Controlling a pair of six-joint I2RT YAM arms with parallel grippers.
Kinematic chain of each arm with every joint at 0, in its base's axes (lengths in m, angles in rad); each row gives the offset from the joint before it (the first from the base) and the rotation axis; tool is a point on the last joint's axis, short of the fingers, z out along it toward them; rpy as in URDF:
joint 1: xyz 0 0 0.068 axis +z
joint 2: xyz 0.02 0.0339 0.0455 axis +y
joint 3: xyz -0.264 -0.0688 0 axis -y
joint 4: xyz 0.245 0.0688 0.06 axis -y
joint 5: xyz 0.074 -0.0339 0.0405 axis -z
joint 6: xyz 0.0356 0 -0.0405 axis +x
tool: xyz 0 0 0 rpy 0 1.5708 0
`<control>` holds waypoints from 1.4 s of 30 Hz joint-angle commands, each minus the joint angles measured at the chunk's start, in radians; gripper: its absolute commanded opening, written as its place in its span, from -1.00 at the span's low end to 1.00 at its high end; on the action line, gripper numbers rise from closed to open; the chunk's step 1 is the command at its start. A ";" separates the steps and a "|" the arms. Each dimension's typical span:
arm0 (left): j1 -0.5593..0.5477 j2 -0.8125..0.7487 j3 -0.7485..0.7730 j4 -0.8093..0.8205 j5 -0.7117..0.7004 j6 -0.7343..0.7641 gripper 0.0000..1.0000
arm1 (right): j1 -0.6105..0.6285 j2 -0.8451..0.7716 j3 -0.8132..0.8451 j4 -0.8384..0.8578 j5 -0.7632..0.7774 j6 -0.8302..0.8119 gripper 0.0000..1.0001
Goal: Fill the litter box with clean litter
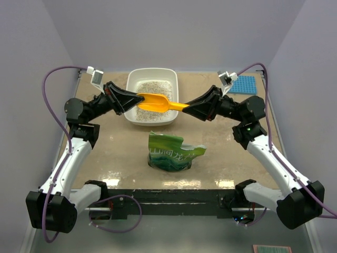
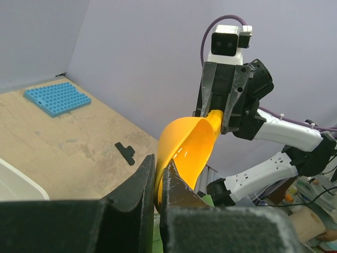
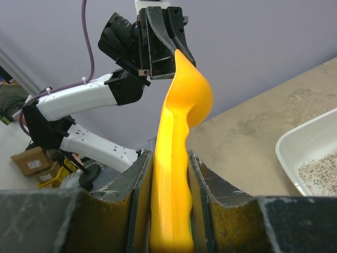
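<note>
- The table (image 1: 113,153) is a beige, mottled slab with pale stains. Plain lavender-grey walls (image 1: 174,31) box it in at the back and on both sides.
- A black rail (image 1: 174,196) runs along the bottom of the top view and carries both arm bases.
- The litter box (image 1: 131,84) sits at upper centre, close to the back wall. Clean litter (image 1: 152,84) covers its floor.
- An orange scoop (image 1: 155,103) spans the lower half of the box, roughly level, between the two arms.
- The left gripper (image 1: 136,98) pinches the rim of the scoop's bowl, its jaws nearly together.
- The right gripper (image 1: 188,107) has the handle between narrow jaws, with both fingers against its sides.
- A crumpled green bag (image 1: 171,153) stands at centre, below the box.
- A blue studded mat (image 1: 243,84) lies in the upper right corner.
</note>
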 commanded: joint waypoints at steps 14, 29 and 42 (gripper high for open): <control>0.002 -0.138 0.085 -0.629 0.030 0.498 1.00 | 0.010 -0.091 0.460 -0.999 0.453 -0.494 -1.00; -0.150 -0.344 -0.151 -0.724 0.151 0.807 1.00 | 0.010 -0.153 0.525 -1.220 0.530 -0.582 -1.00; -0.210 -0.101 -0.188 -0.434 0.144 0.813 1.00 | 0.010 -0.266 0.465 -1.256 0.513 -0.556 -1.00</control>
